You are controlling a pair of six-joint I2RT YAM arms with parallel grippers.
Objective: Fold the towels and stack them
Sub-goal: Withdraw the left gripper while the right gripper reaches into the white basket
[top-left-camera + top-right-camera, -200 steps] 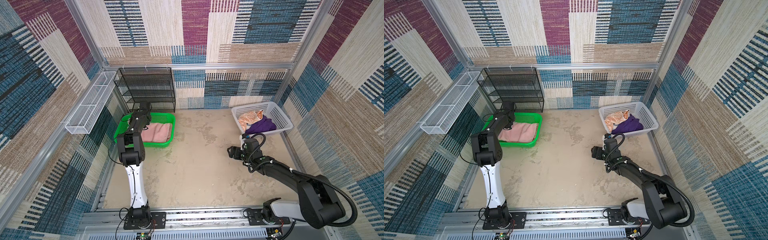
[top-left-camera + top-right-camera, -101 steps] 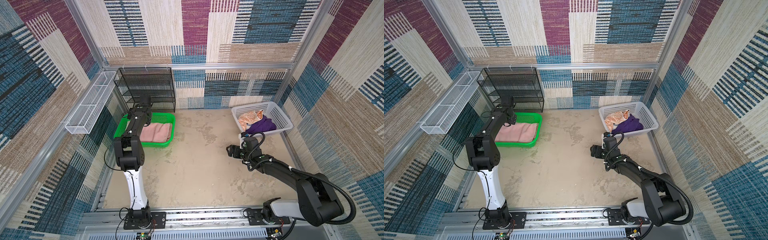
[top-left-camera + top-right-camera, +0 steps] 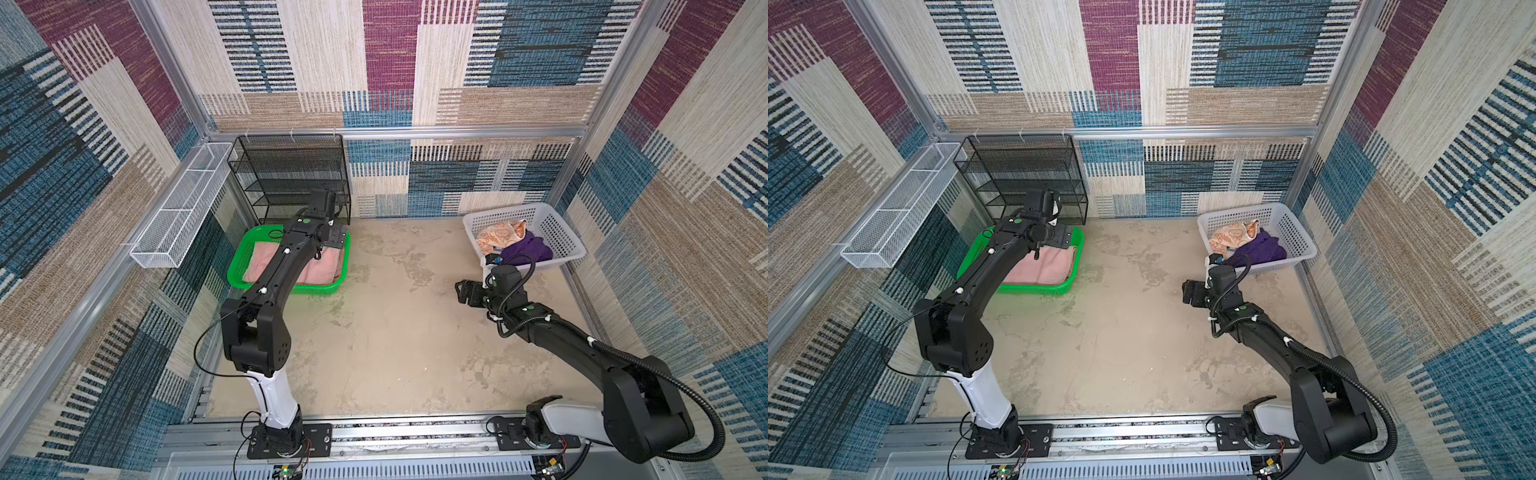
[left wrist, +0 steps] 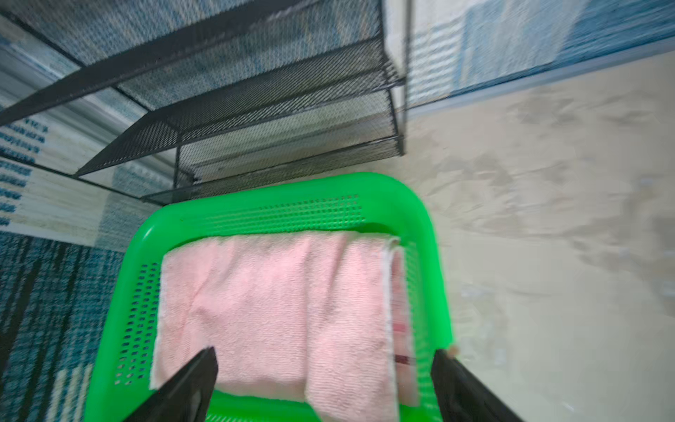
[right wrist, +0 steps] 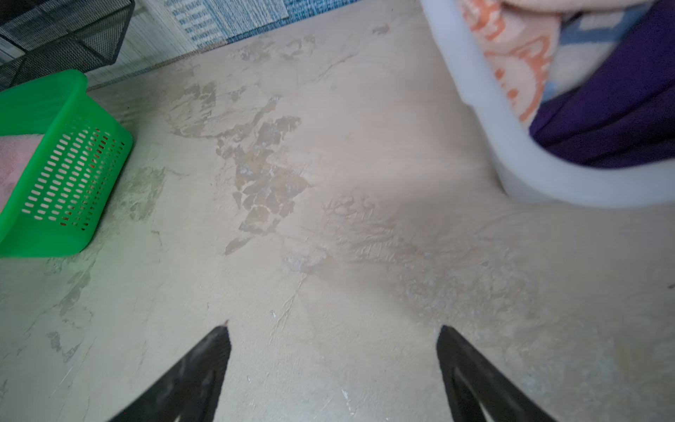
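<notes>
In the back left corner of the tabletop point(image 3: 395, 332), a perforated green plastic basket point(image 3: 316, 289) holds a folded, nubby pink towel point(image 4: 263, 310), with the left fingers point(image 4: 190, 387) spread wide above it. The right fingers point(image 5: 197, 376) gape over the mottled bare surface. Back right, a white lattice basket point(image 3: 561, 232) cradles a crumpled orange-patterned towel point(image 3: 496, 239) and a purple towel point(image 3: 525, 251).

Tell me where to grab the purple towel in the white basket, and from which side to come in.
Pinch a raised fold of the purple towel near the front wall of the white basket, coming down from above with the open right gripper. The towel lies bunched inside the walls beside the orange-patterned towel, so a sideways approach would likely hit plastic; its ridges offer something to pinch.
</notes>
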